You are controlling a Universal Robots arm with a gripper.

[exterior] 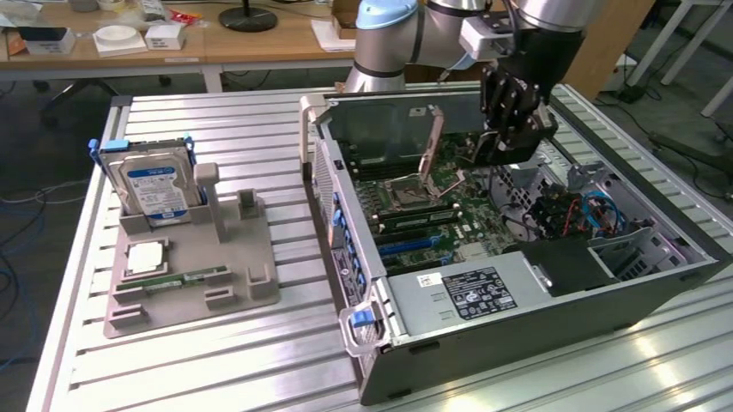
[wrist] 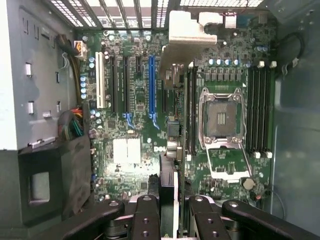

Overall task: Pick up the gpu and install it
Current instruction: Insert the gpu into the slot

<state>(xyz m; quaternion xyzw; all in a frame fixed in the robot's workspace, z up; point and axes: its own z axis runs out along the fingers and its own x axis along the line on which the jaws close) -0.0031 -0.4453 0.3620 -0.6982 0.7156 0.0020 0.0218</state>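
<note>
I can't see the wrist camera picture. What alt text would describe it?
The black gripper holds the gpu, a thin flat card seen edge-on with a silver metal bracket, above the green motherboard inside an open grey computer case. A blue slot and an empty silver processor socket sit on the board.

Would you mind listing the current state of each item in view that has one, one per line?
gripper: shut on the gpu
gpu: held edge-on above the motherboard, not seated
computer case: side open
blue slot: empty
CPU socket: open, empty
hard drive: upright in grey holder
RAM stick: flat in grey holder
</note>
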